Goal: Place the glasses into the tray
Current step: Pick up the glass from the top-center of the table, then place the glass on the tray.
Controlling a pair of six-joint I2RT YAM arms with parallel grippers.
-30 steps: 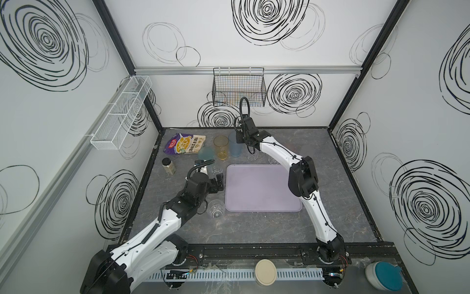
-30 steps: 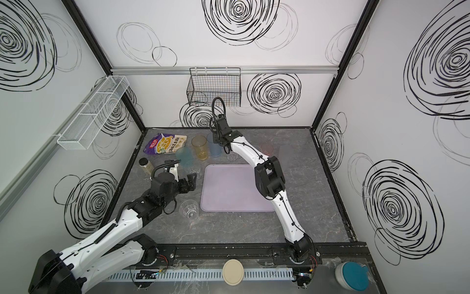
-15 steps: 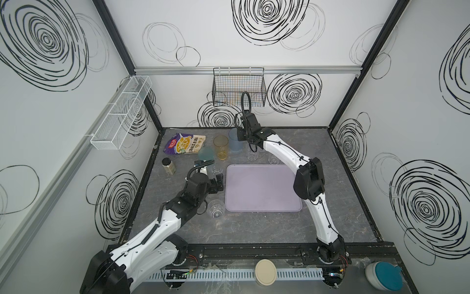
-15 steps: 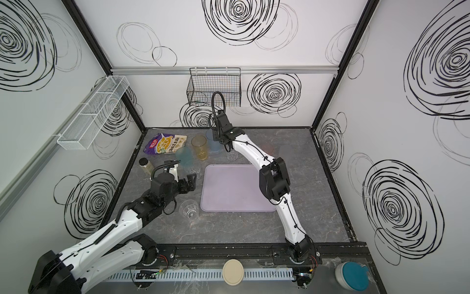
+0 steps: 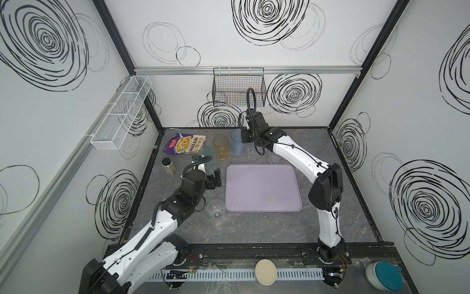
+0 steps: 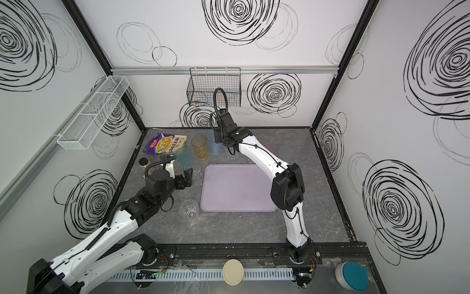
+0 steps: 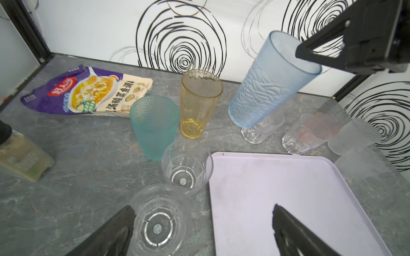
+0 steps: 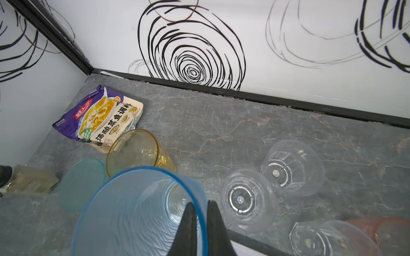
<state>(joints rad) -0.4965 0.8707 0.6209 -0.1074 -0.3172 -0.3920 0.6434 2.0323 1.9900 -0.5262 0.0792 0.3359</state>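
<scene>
Pinching the rim of the blue tumbler (image 8: 133, 210), the right end effector (image 8: 200, 212) has its fingers pressed together on the glass wall, one inside and one outside. In the left wrist view this tumbler leans, its rim tipped toward the right arm. Whether its base touches the surface (image 5: 254, 229) cannot be told. It is close to the surface's far edge, just beside the upright amber tumbler (image 5: 220, 147). The teal tumbler (image 7: 154, 128) stands near the amber one, a little closer to the left edge.

The left end effector (image 7: 202, 207) is spread wide and holds nothing. It hovers low across the tray's left edge, one finger over the tray and the other over the surface. A short clear tumbler (image 7: 159, 223) stands within the gap, just beside the outer finger. A second clear tumbler (image 7: 186, 170) stands just beside the tray's far left corner. A third clear tumbler (image 5: 215, 208) stands by the tray's near left corner.

The lavender tray (image 5: 263, 188) lies flat in the middle of the surface, and every glass in view stands outside it. Two more clear tumblers (image 5: 251, 154) stand between the tray's far edge and the surface's far edge. Past them in the left wrist view are a pink tumbler (image 7: 328, 124), seen through a clear one, and two frosted tumblers (image 7: 352, 137) near the tray's far edge.

A seasoning packet (image 5: 185, 144) lies flat in the surface's far left corner. A dark-lidded jar (image 5: 168, 166) stands near the left edge.
</scene>
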